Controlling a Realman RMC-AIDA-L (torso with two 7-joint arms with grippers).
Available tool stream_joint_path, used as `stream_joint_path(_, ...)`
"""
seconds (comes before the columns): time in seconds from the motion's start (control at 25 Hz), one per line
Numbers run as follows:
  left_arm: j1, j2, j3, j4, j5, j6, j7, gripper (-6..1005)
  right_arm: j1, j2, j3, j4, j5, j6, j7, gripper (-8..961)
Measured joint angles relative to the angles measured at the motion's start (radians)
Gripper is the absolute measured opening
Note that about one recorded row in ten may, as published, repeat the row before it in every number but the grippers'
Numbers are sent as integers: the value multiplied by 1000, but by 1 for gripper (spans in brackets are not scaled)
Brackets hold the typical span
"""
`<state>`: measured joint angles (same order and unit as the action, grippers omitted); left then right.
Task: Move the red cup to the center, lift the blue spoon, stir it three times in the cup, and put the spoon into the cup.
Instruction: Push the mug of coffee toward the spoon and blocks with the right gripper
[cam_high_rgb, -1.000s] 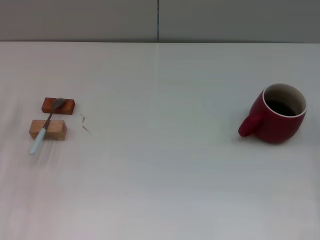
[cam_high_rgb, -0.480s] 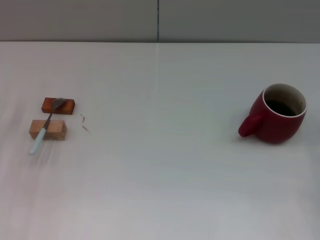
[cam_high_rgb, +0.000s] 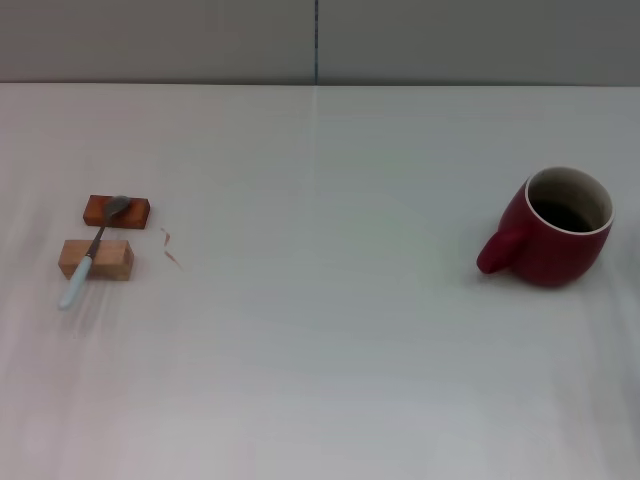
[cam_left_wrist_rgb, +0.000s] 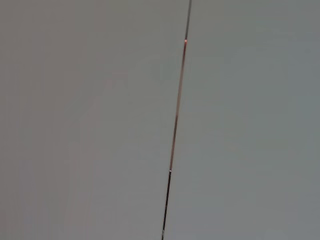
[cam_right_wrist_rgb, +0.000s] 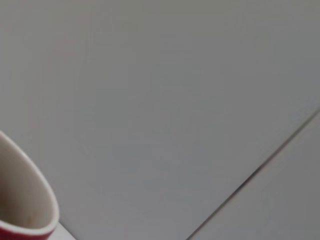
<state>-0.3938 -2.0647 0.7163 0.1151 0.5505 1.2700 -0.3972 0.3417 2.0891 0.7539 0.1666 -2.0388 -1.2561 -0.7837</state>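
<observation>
We find the red cup upright on the right side of the worktop, well away from the centre, its loop handle turned toward the middle. The right wrist view catches only a sliver of the cup's cream rim, so we judge that arm to be somewhere near it. Neither pincer appears in any view; the left one is open and the right one nearly shut, but whether the right has hold of anything, we cannot tell.

The blue spoon lies far off on the left, propped across two small wooden blocks – its grey bowl resting on the darker block, its neck crossing the paler block, and the pale handle end jutting out clear of the worktop. A thin reddish scrap lies just beside the blocks.

Nothing of the task looks begun: the cup has yet to go to the centre.

We expect the cup to be heavy, stiff and glazed – smooth under the fingers, and breakable if tipped or dropped. The rim wall or the handle looks the surest place to take it, with a low carry. The spoon should be light and rigid but thin; the raised handle stretch beyond the paler block gives room to close around it.
</observation>
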Motion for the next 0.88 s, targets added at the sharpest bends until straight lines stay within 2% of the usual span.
stream_joint_path(0.28,-1,-2,0,0,-2,2,-3,846,-7,0,-38,0,0,11,-77,32)
stream_joint_path(0.56,0,-3,-4,-4,-4,13,-7,846,-12,2,-91,1,1,78,-146,31)
stream_joint_path(0.88,3,-3,-6,-6,-5,17,-8,847,9,-1,-56,-5,13,157,-155,31)
